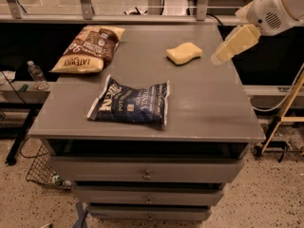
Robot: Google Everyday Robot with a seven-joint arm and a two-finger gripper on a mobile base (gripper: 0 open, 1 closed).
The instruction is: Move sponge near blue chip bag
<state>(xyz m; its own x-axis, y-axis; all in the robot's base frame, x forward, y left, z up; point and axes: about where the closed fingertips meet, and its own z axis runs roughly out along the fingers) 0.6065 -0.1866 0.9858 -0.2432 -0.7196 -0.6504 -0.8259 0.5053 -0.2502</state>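
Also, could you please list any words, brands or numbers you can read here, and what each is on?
Brown chip bag: large pale lettering, too blurred to read.
Blue chip bag: white lettering, too blurred to read.
Sponge and gripper just right of it: no text visible.
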